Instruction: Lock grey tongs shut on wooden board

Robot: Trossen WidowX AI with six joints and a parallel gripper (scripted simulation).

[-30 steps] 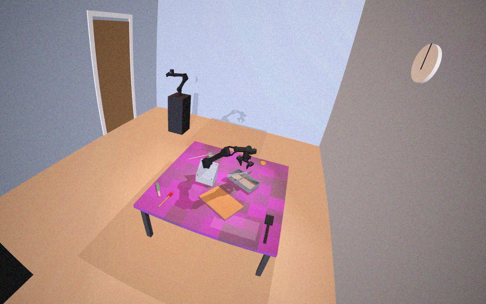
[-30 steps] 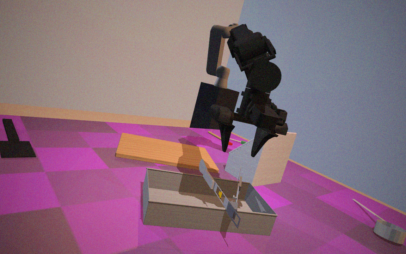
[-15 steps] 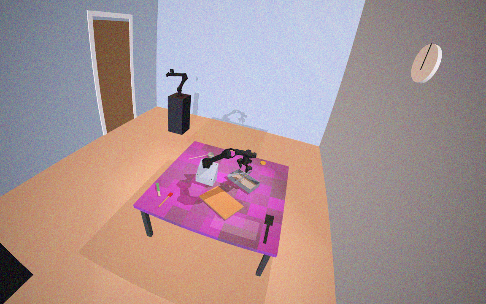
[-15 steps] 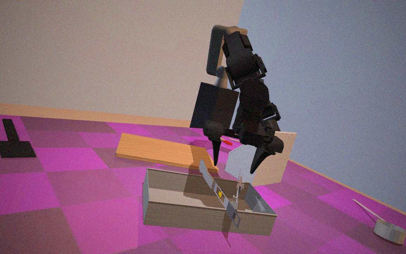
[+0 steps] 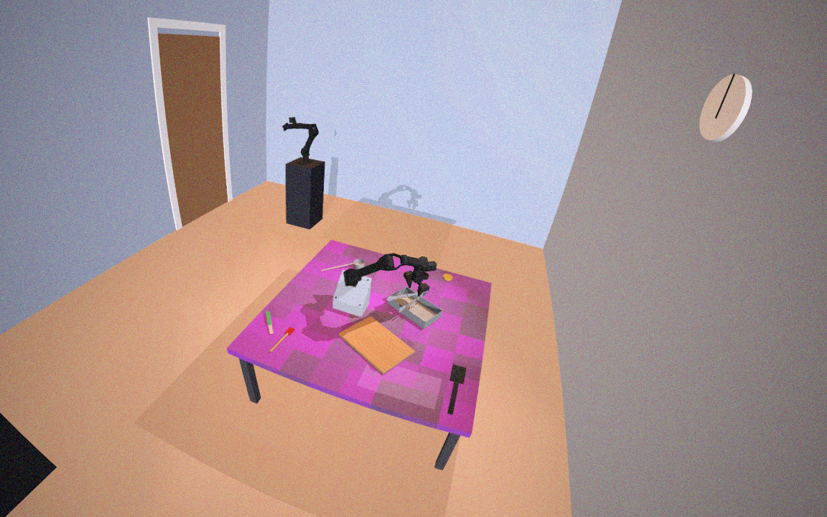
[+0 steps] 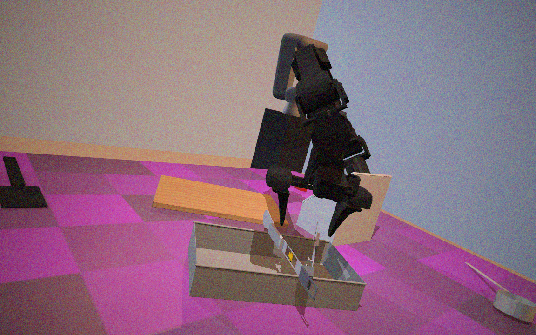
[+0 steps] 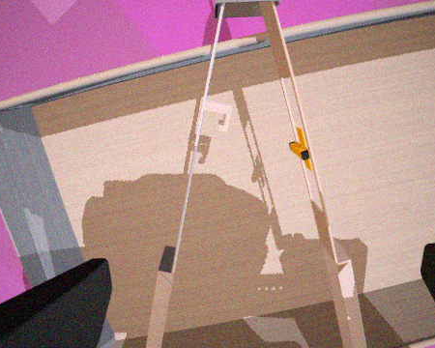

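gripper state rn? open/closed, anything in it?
End effector: open wide, holding nothing; its fingers stand above the roasting tin.

Grain is speckling all three views. Warm light is brightening the floor in the top view, while the exterior view is looking dimmer, its walls dull. Light is falling from above, throwing a broad, hard-edged shadow onto the floor of the tin (image 5: 432, 320) (image 6: 276, 287) (image 7: 145, 72) between and beyond the jaws (image 5: 416, 290) (image 6: 305, 231), which are showing nearly black. Pale patches are glinting on the wall beside them.
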